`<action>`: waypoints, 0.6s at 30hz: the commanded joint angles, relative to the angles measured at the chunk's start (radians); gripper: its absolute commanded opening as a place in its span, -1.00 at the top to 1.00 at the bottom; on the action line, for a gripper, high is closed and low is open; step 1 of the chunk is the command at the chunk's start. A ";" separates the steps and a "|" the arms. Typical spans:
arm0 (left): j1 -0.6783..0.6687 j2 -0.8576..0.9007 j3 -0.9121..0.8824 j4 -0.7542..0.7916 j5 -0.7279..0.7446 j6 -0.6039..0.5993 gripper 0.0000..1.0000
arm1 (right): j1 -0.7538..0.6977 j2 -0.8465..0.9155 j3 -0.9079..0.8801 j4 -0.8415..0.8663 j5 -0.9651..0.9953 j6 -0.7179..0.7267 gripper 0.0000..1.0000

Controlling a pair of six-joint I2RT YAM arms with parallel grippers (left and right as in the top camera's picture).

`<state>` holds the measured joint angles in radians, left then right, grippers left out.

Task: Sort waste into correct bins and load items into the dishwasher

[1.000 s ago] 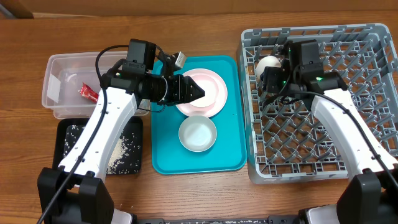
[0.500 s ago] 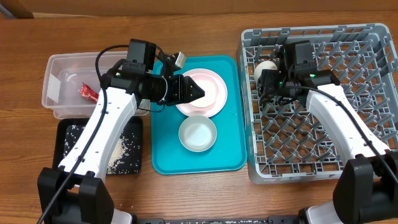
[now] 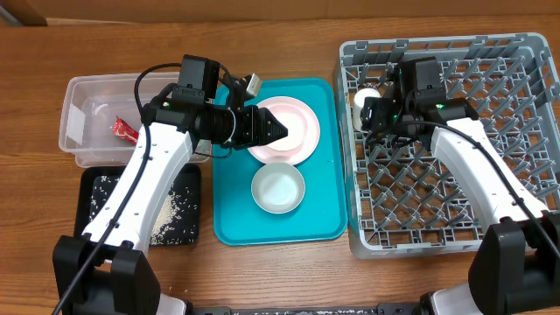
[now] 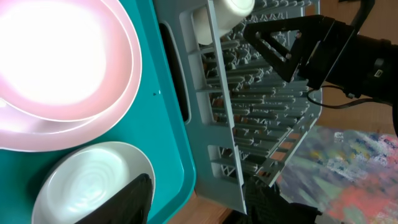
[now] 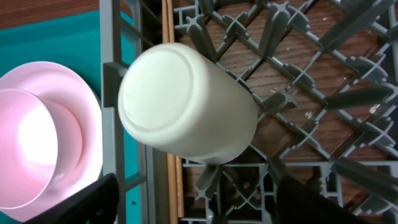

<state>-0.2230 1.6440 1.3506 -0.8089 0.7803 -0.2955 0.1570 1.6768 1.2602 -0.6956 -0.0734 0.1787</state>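
Note:
The small white cup (image 5: 186, 102) lies tilted on the pegs in the far left corner of the grey dishwasher rack (image 3: 525, 52). My right gripper (image 5: 202, 205) is open just to the right of it, fingers wide and clear of the cup (image 3: 367, 94). My left gripper (image 3: 278, 131) hovers open and empty over the pink plate (image 3: 304, 131). A pale pink bowl (image 4: 62, 56) sits on that plate. The white bowl (image 3: 278, 187) stands in front on the teal tray (image 3: 328, 223). The red wrapper (image 3: 122, 130) lies in the clear tub (image 3: 87, 92). Rice (image 3: 175, 210) is scattered in the black tray (image 3: 92, 236).
The teal tray lies between the two bins on the left and the rack on the right, its edge close to the rack wall (image 4: 217, 124). Upright pegs fill the rack (image 5: 323, 93). Bare wooden table (image 3: 262, 44) shows behind the tray.
My right gripper's jaws have widened and let go of the cup, which has settled a little leftward onto the pegs. The left arm has not moved.

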 commanded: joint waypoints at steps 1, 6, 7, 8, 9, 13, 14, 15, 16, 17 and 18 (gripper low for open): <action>-0.008 0.000 0.002 -0.003 -0.008 0.031 0.00 | -0.002 -0.015 0.038 0.003 0.005 -0.002 -0.59; -0.008 0.000 0.002 -0.012 -0.078 0.030 0.07 | -0.002 -0.064 0.072 -0.042 0.005 -0.002 -0.58; -0.008 0.000 0.002 -0.018 -0.085 0.031 0.07 | -0.002 -0.076 0.082 -0.060 0.005 -0.002 -0.58; -0.007 0.000 0.002 -0.024 -0.086 0.031 0.08 | -0.002 -0.091 0.094 -0.079 0.005 -0.002 -0.57; -0.007 0.000 0.002 -0.028 -0.086 0.031 0.09 | -0.002 -0.109 0.107 -0.097 0.005 -0.002 -0.57; -0.008 0.000 0.002 -0.031 -0.090 0.031 0.10 | -0.002 -0.171 0.124 -0.115 -0.003 0.001 -0.50; -0.008 0.000 0.002 -0.031 -0.089 0.031 0.10 | -0.002 -0.179 0.124 -0.111 -0.016 0.002 -0.28; -0.008 0.000 0.002 -0.031 -0.089 0.031 0.10 | -0.002 -0.183 0.124 -0.104 -0.035 0.002 -0.03; -0.008 0.000 0.002 -0.031 -0.090 0.031 0.11 | -0.002 -0.182 0.124 -0.094 -0.060 0.001 0.26; -0.008 0.000 0.002 -0.031 -0.089 0.030 0.11 | -0.002 -0.180 0.120 -0.081 -0.080 0.001 0.49; -0.008 0.000 0.002 -0.031 -0.090 0.030 0.12 | -0.002 -0.175 0.117 -0.069 -0.096 0.001 0.63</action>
<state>-0.2230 1.6440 1.3506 -0.8402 0.7010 -0.2840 0.1570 1.4998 1.3628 -0.7776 -0.1097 0.1772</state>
